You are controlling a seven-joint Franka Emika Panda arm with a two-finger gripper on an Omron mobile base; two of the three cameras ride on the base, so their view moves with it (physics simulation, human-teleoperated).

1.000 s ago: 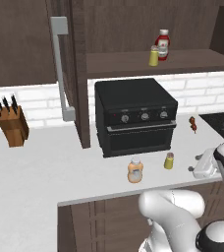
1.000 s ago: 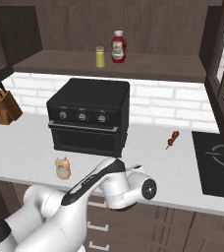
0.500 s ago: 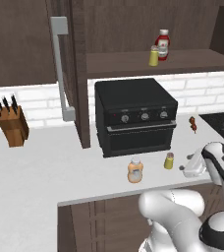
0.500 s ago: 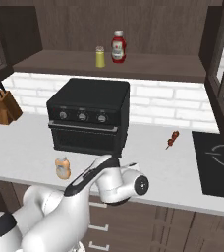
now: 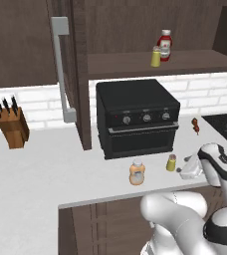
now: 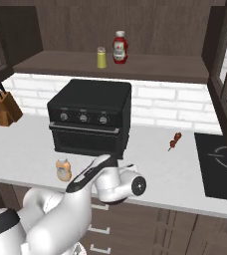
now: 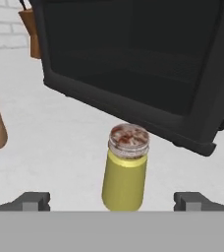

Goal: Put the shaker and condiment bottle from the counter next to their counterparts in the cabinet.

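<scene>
Shaker (image 7: 125, 170) standing upright on the counter (image 5: 46, 169), centred between the two dark fingertips (image 7: 31, 201) of the gripper (image 7: 114, 203), which is spread wide and holds nothing. Black oven (image 7: 143, 64) at 12 o'clock from the shaker, close behind it. Condiment bottle (image 5: 137, 172) upright on the counter at 9 o'clock from the shaker in the left base view, a short gap between them. Open cabinet (image 5: 150, 30) above the oven; on its shelf a second shaker (image 5: 156, 56) just beside a red bottle (image 5: 165, 45), the bottle at 1 o'clock from it. Knife block (image 5: 12, 124) far along the counter at 9 o'clock.
</scene>
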